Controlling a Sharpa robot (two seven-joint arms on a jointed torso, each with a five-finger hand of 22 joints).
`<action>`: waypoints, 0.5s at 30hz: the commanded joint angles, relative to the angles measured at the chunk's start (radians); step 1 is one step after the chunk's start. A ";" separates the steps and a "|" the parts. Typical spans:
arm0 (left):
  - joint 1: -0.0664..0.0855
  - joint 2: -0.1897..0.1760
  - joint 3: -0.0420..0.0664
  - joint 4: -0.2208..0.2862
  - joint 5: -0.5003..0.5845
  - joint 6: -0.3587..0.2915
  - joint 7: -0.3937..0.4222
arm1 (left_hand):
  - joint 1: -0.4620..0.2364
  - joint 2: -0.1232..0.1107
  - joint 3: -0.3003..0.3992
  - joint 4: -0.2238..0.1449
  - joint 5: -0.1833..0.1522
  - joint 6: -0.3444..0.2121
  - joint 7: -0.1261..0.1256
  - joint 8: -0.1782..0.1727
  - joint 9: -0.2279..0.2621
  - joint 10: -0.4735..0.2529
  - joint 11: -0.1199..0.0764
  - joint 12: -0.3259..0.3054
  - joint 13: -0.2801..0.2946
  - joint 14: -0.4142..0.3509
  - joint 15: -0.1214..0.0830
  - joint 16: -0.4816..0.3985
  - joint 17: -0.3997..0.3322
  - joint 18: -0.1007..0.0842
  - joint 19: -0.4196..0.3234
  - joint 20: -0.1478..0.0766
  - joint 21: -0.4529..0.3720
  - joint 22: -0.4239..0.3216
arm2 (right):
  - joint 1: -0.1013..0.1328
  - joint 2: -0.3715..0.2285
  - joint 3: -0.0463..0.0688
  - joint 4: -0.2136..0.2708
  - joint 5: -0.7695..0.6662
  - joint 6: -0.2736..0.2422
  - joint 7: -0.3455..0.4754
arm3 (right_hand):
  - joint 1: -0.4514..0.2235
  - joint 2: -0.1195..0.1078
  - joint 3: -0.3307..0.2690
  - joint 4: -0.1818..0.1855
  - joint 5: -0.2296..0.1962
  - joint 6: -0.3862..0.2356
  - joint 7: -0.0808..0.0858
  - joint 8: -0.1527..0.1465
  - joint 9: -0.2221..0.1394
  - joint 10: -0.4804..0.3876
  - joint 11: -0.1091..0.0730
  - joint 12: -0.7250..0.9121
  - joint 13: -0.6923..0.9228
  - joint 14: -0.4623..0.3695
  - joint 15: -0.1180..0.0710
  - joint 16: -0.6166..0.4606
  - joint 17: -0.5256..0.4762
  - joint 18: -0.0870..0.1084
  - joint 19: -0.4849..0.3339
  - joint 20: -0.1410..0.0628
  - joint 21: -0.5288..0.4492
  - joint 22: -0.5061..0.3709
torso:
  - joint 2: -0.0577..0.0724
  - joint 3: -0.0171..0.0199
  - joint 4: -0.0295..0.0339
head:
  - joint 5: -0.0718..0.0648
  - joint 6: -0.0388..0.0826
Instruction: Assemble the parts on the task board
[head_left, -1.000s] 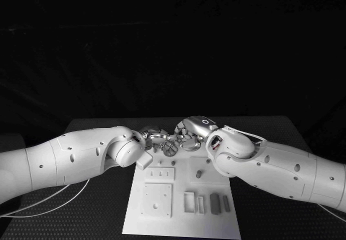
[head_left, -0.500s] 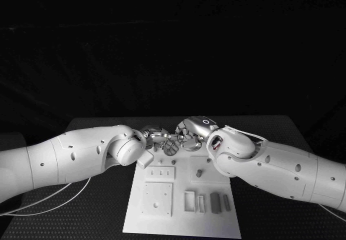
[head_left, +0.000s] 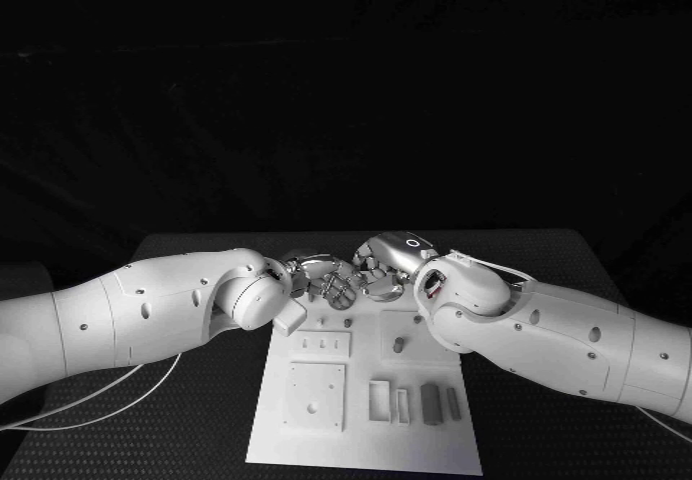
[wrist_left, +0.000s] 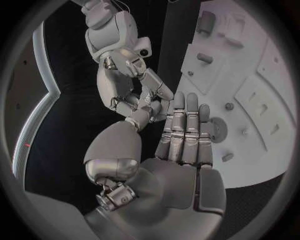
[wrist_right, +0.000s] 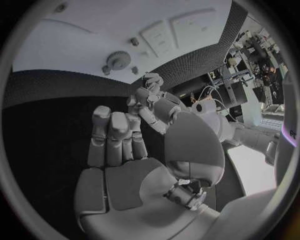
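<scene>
Above the far end of the white task board (head_left: 361, 440), my left hand (head_left: 320, 277) and right hand (head_left: 382, 272) meet. In the left wrist view the left hand (wrist_left: 181, 150) has straight fingers and a bare palm. Its thumb tip touches the curled fingers of the right hand (wrist_left: 134, 85). In the right wrist view the right hand (wrist_right: 119, 150) reaches its thumb to the left hand (wrist_right: 150, 97). I cannot tell whether a part sits between them. Grey parts (head_left: 430, 405) lie on the board's near half.
The board (wrist_right: 75, 45) carries a round gear-like piece (wrist_right: 115, 60) with small pegs beside it, and a peg (head_left: 398, 347) stands mid-board. Raised white blocks (head_left: 315, 398) sit on the board's left side. Black table (head_left: 173, 420) lies to both sides of the board.
The left hand's fingers have shifted slightly. Both arms have barely moved.
</scene>
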 joint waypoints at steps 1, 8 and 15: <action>0.002 0.002 0.002 0.005 0.019 0.010 0.012 | -0.008 -0.001 0.001 -0.009 0.006 0.011 -0.008 0.004 0.001 -0.003 0.000 0.002 0.001 -0.004 0.000 0.006 0.001 -0.011 -0.005 0.000 0.004 0.002 | -0.003 0.002 -0.001 0.000 -0.011 0.017 0.011 | 0.003 0.011 0.005 -0.001 0.003 0.073 0.040 0.035 0.057 0.007 0.003 -0.004 -0.001 0.006 -0.001 0.001 -0.001 0.012 0.005 0.001 0.004 -0.001 | 0.000 -0.0005 0.0011 | 0.001 -0.001; 0.002 0.003 0.002 0.004 0.019 0.008 0.008 | -0.011 0.002 0.003 -0.011 0.004 0.011 -0.008 0.005 0.002 -0.002 0.000 0.003 0.002 -0.003 0.000 0.007 0.002 -0.011 -0.006 0.000 0.005 0.001 | -0.004 0.002 -0.001 0.003 -0.007 0.018 0.013 | 0.003 0.011 0.005 -0.001 0.003 0.073 0.040 0.035 0.057 0.008 0.003 -0.004 -0.001 0.007 -0.001 0.001 -0.002 0.012 0.006 0.001 0.004 -0.002 | 0.000 -0.0004 0.0004 | 0.002 -0.002; 0.001 0.004 0.002 0.003 0.019 0.003 0.009 | -0.014 0.005 0.006 -0.015 -0.005 0.013 -0.007 0.007 0.003 0.001 -0.001 0.005 0.003 0.000 -0.001 0.009 0.003 -0.011 -0.005 -0.001 0.007 0.001 | -0.005 0.001 -0.001 0.004 0.001 0.022 0.016 | 0.003 0.011 0.005 -0.001 0.003 0.073 0.040 0.035 0.057 0.008 0.003 -0.004 -0.001 0.007 -0.001 0.001 -0.002 0.012 0.006 0.001 0.004 -0.002 | 0.000 0.0000 0.0006 | 0.002 -0.005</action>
